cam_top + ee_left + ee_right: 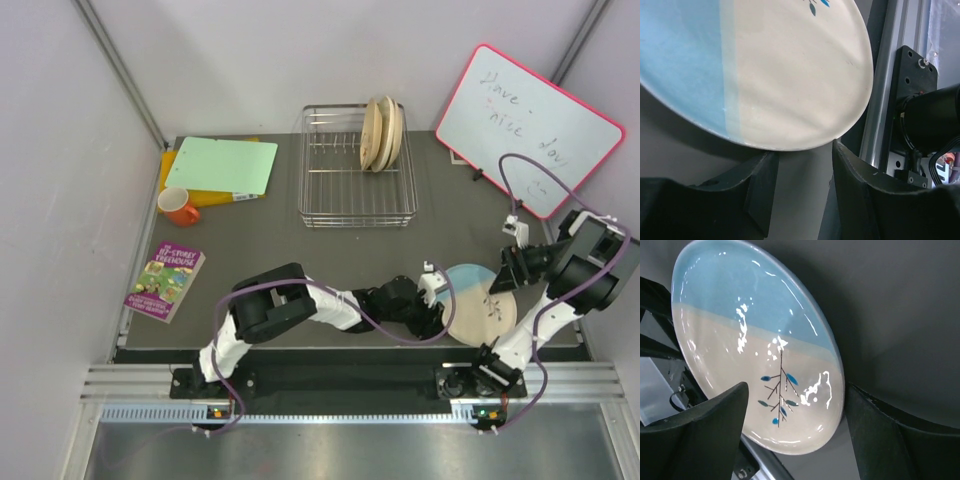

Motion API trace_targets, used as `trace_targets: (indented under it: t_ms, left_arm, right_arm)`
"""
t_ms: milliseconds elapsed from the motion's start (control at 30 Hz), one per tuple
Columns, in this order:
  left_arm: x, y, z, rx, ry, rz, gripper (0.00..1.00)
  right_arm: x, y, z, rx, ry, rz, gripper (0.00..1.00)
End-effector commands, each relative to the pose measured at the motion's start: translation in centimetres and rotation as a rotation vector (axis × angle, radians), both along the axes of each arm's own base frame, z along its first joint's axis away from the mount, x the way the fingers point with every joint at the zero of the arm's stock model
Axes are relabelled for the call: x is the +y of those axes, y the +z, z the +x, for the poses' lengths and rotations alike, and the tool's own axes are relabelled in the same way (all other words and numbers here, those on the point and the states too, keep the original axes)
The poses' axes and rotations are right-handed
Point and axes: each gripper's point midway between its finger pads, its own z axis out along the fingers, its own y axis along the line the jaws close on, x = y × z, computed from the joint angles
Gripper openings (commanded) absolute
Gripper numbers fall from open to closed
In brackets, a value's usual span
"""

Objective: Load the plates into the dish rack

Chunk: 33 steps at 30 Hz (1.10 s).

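A cream plate with a light blue part and a twig motif (478, 302) lies near the table's front right edge. My left gripper (436, 291) is open at its left rim; in the left wrist view the plate (790, 75) sits just beyond the gripper (802, 154), with nothing between the jaws. My right gripper (503, 272) is open at the plate's far right rim; in the right wrist view the gripper (796, 390) has its jaws spread on either side of the plate (755, 355), not closed on it. The wire dish rack (340, 190) stands at the back, with other cream plates (381, 133) on edge in its right end.
A whiteboard (528, 128) leans at the back right. A green board (222, 165) on a yellow one, an orange mug (180, 207) and a book (166, 280) lie on the left. The aluminium rail (330, 380) runs along the front edge.
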Motion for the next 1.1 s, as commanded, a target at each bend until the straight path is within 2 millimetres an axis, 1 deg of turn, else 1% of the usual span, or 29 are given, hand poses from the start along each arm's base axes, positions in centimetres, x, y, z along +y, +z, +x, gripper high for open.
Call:
trace_targets:
  t_ms: [0, 133, 200, 267, 400, 433, 467, 500, 533, 567, 633, 667, 700, 733, 767, 833, 900, 933, 967, 1000, 1033, 1067]
  left_arm:
    - [-0.5, -2.9, 3.3, -0.058, 0.095, 0.044, 0.52]
    - [-0.6, -3.1, 3.7, -0.05, 0.103, 0.049, 0.52]
    - [-0.6, -3.3, 3.9, -0.051, 0.107, 0.053, 0.52]
    - [-0.6, -3.4, 4.1, -0.044, 0.111, 0.055, 0.52]
    - [0.0, -3.3, 4.8, -0.026, 0.125, 0.062, 0.52]
    - [0.4, -3.5, 4.8, -0.019, 0.128, 0.071, 0.52]
    - [0.6, -3.2, 5.1, -0.017, 0.134, 0.068, 0.53]
    - [0.9, -3.4, 5.1, -0.012, 0.134, 0.079, 0.53]
    - [1.4, -3.7, 5.1, -0.006, 0.134, 0.095, 0.56]
    - [1.7, -3.5, 5.4, 0.001, 0.142, 0.101, 0.58]
    - [2.7, -4.3, 4.8, 0.032, 0.126, 0.141, 0.64]
    - [3.0, -3.5, 5.0, 0.034, 0.124, 0.126, 0.69]
    - [3.0, -3.1, 4.2, 0.049, 0.08, 0.104, 0.72]
    - [3.5, -3.1, 3.8, 0.043, 0.062, 0.088, 0.74]
    - [3.6, -2.3, 3.5, 0.04, 0.049, 0.072, 0.78]
    - [4.1, -2.4, 2.4, 0.065, 0.009, 0.067, 0.79]
    - [4.3, -1.8, 2.0, 0.068, -0.005, 0.051, 0.8]
    - [4.8, -2.1, 1.3, 0.075, -0.031, 0.052, 0.81]
    - [4.7, -1.2, 1.0, 0.06, -0.057, 0.013, 0.82]
    - [4.6, -0.8, 0.6, 0.056, -0.088, -0.005, 0.83]
    - [4.7, -0.2, -0.7, 0.072, -0.162, -0.03, 0.83]
    - [4.5, 0.2, -1.1, 0.076, -0.195, -0.051, 0.84]
  right_arm:
    - [6.5, 0.8, -2.6, 0.17, 0.049, 0.283, 0.75]
    - [6.8, 1.0, -1.7, 0.166, 0.043, 0.29, 0.7]
    - [6.9, 0.7, -2.0, 0.186, 0.05, 0.294, 0.68]
    - [6.9, 0.2, -2.6, 0.215, 0.063, 0.294, 0.63]
    - [6.5, 0.0, -2.6, 0.207, 0.063, 0.292, 0.64]
    - [6.5, 0.0, -2.5, 0.204, 0.063, 0.29, 0.66]
    - [6.3, -0.1, -2.4, 0.2, 0.062, 0.284, 0.68]
    - [6.2, -0.2, -2.2, 0.194, 0.06, 0.275, 0.69]
    - [6.0, -0.3, -2.2, 0.192, 0.058, 0.268, 0.71]
    - [5.7, -0.4, -2.0, 0.19, 0.059, 0.255, 0.72]
    - [5.5, -0.5, -1.9, 0.19, 0.053, 0.249, 0.72]
    - [5.4, -0.5, -1.7, 0.19, 0.048, 0.248, 0.72]
    - [5.4, -0.5, -1.7, 0.192, 0.046, 0.25, 0.72]
    - [5.4, -0.5, -1.6, 0.191, 0.043, 0.249, 0.72]
    - [5.3, -0.6, -1.5, 0.185, 0.038, 0.246, 0.72]
    - [5.3, -0.7, -1.3, 0.177, 0.03, 0.237, 0.73]
    - [5.2, -0.7, -1.2, 0.167, 0.027, 0.229, 0.73]
    - [5.1, -0.8, -1.3, 0.167, 0.028, 0.226, 0.72]
    - [5.0, -0.9, -1.4, 0.172, 0.035, 0.216, 0.72]
    - [4.9, -1.0, -1.4, 0.172, 0.037, 0.211, 0.71]
    - [4.7, -1.0, -1.6, 0.181, 0.045, 0.201, 0.71]
    - [4.5, -1.0, -1.6, 0.181, 0.049, 0.194, 0.71]
